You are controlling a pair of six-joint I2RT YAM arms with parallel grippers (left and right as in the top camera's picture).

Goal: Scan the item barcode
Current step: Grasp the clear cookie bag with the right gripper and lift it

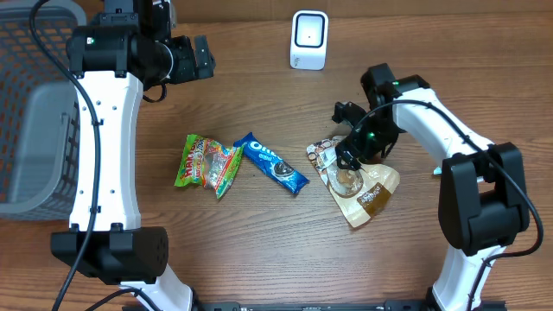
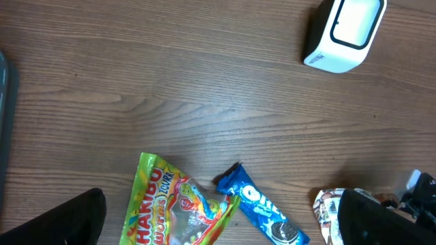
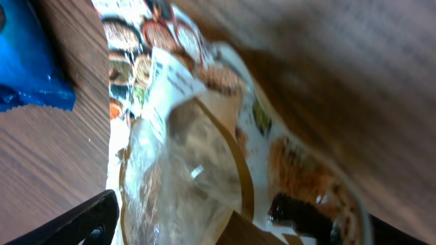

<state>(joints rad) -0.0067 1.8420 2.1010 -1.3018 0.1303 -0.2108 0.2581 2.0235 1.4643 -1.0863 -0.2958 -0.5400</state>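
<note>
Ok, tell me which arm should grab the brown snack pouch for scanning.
Right. The right hand, open, is directly over the pouch; the left hand is far off by the basket.

the brown wooden table [image 1: 259, 95] has a few things on it. a little white scanner [image 1: 308, 40] stands near the far edge. in the middle lies a green candy bag [image 1: 207, 162]. a blue cookie pack [image 1: 273, 163] lies tilted on its right, touching it at one corner. further right, close by but apart, lies a snack bag [image 1: 371, 197], part clear and part brown. a grey basket [image 1: 39, 130] is at the left edge.
</note>
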